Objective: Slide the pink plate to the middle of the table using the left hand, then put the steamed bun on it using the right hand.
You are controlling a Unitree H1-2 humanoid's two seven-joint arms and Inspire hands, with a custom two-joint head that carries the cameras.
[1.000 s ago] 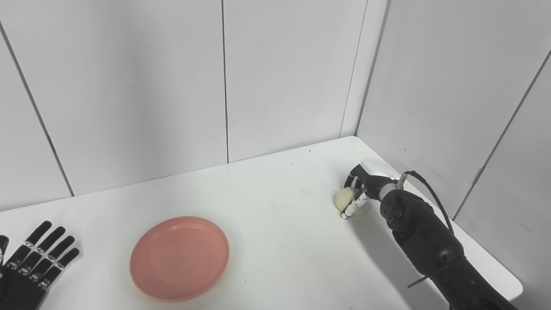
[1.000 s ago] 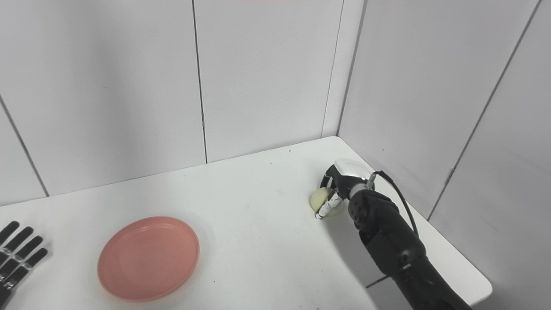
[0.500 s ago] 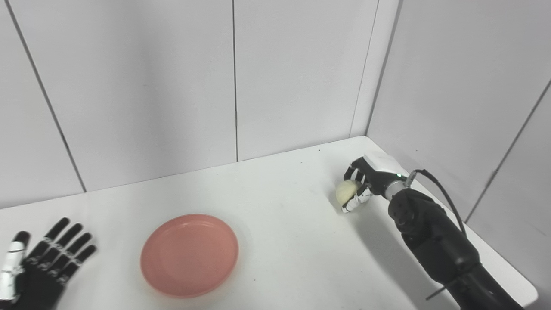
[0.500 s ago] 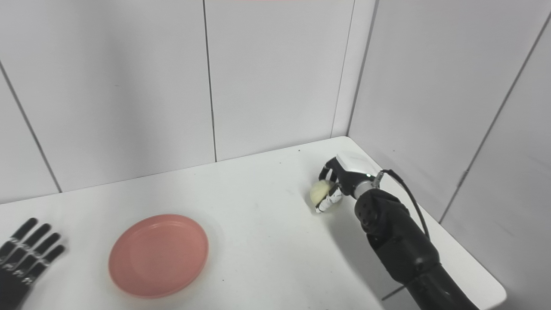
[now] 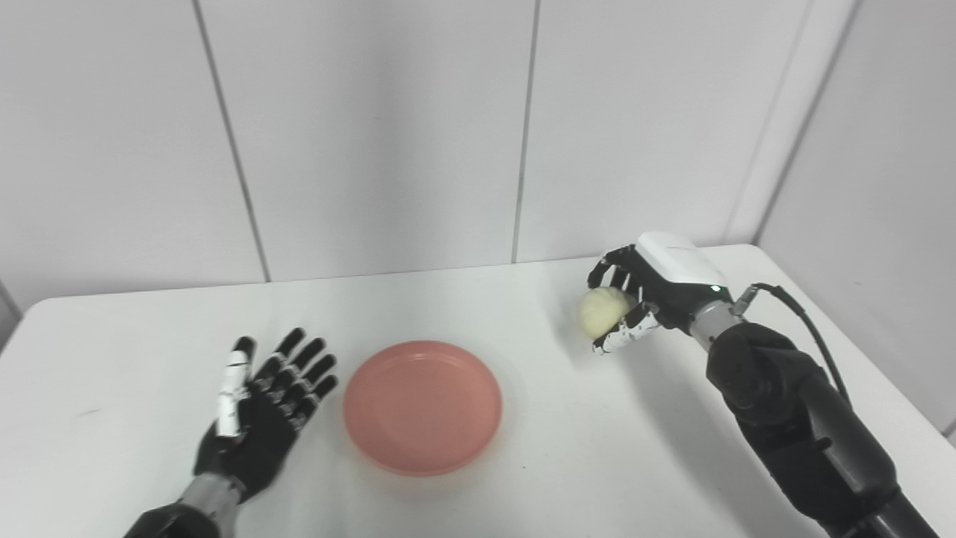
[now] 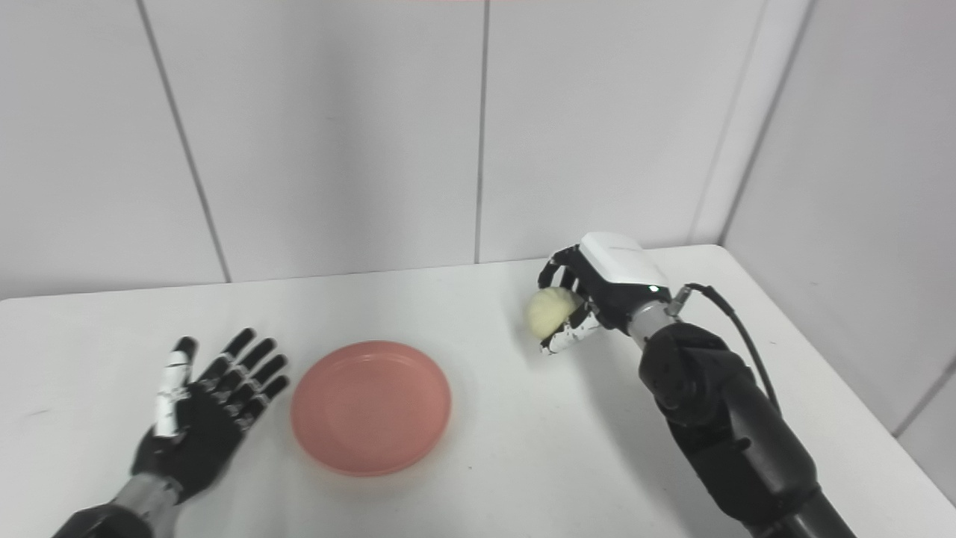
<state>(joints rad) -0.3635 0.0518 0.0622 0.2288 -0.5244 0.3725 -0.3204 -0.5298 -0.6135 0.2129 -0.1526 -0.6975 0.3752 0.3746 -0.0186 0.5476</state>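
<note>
Now the steamed bun (image 5: 602, 312) is held off the table (image 5: 523, 478) in the right hand (image 5: 648, 291), its fingers (image 5: 606, 272) curled over the top and the thumb beneath. Well left of those fingers, the pink plate (image 5: 423, 406) is seen flat on the table. Just left of the plate, the left hand (image 5: 258, 415) is spread palm-up with nothing held.

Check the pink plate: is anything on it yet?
Nothing lies on the pink plate; its whole top shows bare. The steamed bun is in the right hand, off to the plate's right. What is under the plate cannot be seen.
</note>
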